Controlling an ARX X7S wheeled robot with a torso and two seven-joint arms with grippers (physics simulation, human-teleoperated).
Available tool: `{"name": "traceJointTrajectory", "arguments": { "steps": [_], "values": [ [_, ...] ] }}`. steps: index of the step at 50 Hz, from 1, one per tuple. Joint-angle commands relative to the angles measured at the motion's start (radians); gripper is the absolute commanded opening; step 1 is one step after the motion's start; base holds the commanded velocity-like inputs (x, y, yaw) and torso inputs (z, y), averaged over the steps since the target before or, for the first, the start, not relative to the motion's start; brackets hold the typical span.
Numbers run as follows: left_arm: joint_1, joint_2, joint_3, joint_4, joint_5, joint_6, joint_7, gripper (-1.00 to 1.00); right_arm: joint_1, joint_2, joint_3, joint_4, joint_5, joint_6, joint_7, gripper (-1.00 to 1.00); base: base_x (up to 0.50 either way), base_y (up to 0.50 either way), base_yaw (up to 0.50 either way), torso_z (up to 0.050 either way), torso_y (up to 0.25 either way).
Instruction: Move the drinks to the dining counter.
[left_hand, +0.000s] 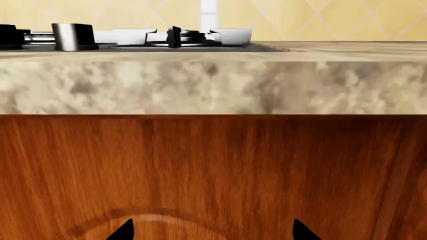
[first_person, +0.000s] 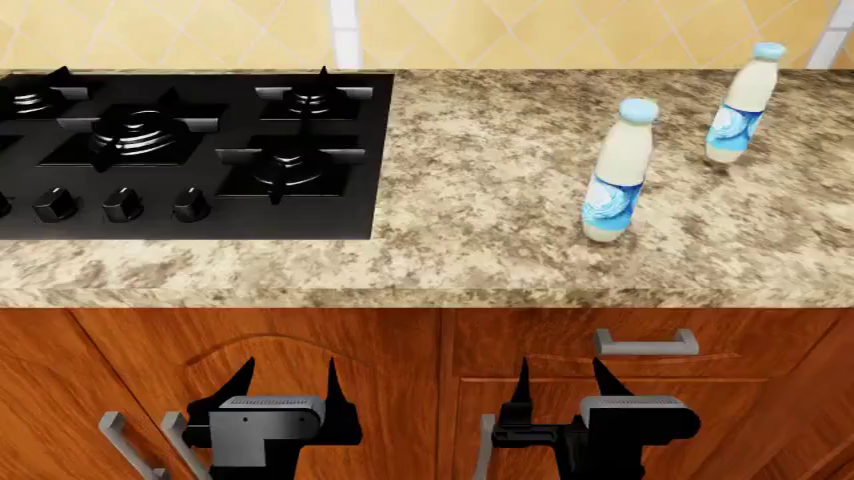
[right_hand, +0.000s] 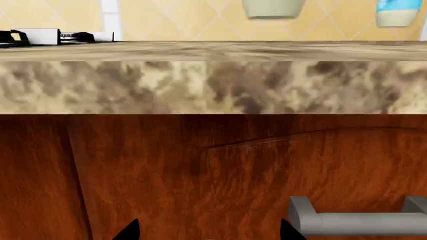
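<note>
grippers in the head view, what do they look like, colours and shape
Both the left gripper and the right gripper are matte black, each with two thin fingers tapering to sharp points. A light grey, rounded rectangular block sits on top of each wrist housing. No cables or markings show. The wrist views show only black pointed fingertips.

Cream bottles (first_person: 617, 172), blue caps; speckled brown counter (first_person: 507, 200)

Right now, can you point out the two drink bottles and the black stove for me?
nearer bottle (first_person: 615, 190): head view, on its blue wave label.
farther bottle (first_person: 735, 122): head view, on its label, near the counter's right end.
black stove (first_person: 174, 150): head view, on the burner grates left of the bottles.
</note>
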Motion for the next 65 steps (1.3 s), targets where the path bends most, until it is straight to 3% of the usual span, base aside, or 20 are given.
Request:
{"name": "traceJointTrajectory", "arguments": {
  "steps": [1,10,14,15,19,23,27,29,32,36,45,53,65],
  "values": [
    [0.003,-0.015,0.015,0.007,-0.024,-0.002,-0.018,1.0,-0.004,0.015,-0.009,-0.011,0.038,-0.003,0.014,1.0,0.0,0.0,0.0,0.0,0.0],
    [0.011,-0.04,0.031,0.024,-0.077,-0.016,-0.059,1.0,0.004,0.044,-0.04,-0.013,0.072,0.012,0.042,1.0,0.0,0.0,0.0,0.0,0.0],
    [0.032,-0.053,0.022,0.098,-0.114,-0.057,-0.067,1.0,-0.021,0.071,-0.053,-0.201,0.076,0.176,0.059,1.0,0.0,0.0,0.0,0.0,0.0],
    [0.051,-0.068,0.017,0.228,-0.117,-0.119,-0.079,1.0,-0.03,0.093,-0.053,-0.351,0.095,0.306,0.053,1.0,0.0,0.0,0.0,0.0,0.0],
    [0.046,-0.119,0.011,0.517,-0.128,-0.323,-0.105,1.0,-0.003,0.134,-0.031,-0.572,0.135,0.532,0.057,1.0,0.0,0.0,0.0,0.0,0.0],
    [-0.119,-0.201,-0.046,0.841,-0.129,-0.699,-0.15,1.0,0.099,0.179,0.0,-0.727,0.176,0.746,0.054,1.0,0.0,0.0,0.0,0.0,0.0],
    [-0.331,-0.226,-0.18,1.019,-0.264,-0.988,-0.127,1.0,0.222,0.182,0.094,-0.857,0.247,0.903,0.065,1.0,0.0,0.0,0.0,0.0,0.0],
    [-0.37,-0.227,-0.22,1.035,-0.293,-1.007,-0.121,1.0,0.273,0.202,0.123,-0.896,0.295,0.997,0.042,1.0,0.0,0.0,0.0,0.0,0.0],
    [-0.402,-0.233,-0.277,1.03,-0.333,-1.079,-0.115,1.0,0.311,0.244,0.139,-0.964,0.31,1.007,0.021,1.0,0.0,0.0,0.0,0.0,0.0],
    [-0.385,-0.26,-0.252,0.978,-0.285,-1.001,-0.135,1.0,0.367,0.278,0.13,-0.995,0.304,1.091,0.047,1.0,0.0,0.0,0.0,0.0,0.0],
    [-0.408,-0.263,-0.153,0.775,-0.21,-0.85,-0.146,1.0,0.403,0.287,-0.004,-0.776,0.246,0.944,0.039,1.0,0.0,-0.35,0.0,0.0,0.0],
    [-0.44,-0.275,-0.112,0.744,-0.189,-0.853,-0.158,1.0,0.392,0.289,-0.001,-0.729,0.248,0.897,0.027,1.0,0.0,-0.5,0.0,0.0,0.0],
    [-0.436,-0.278,-0.149,0.802,-0.218,-0.889,-0.159,1.0,0.383,0.295,0.009,-0.778,0.263,0.923,0.036,1.0,0.0,-0.5,0.0,0.0,0.0]
  ]
}}
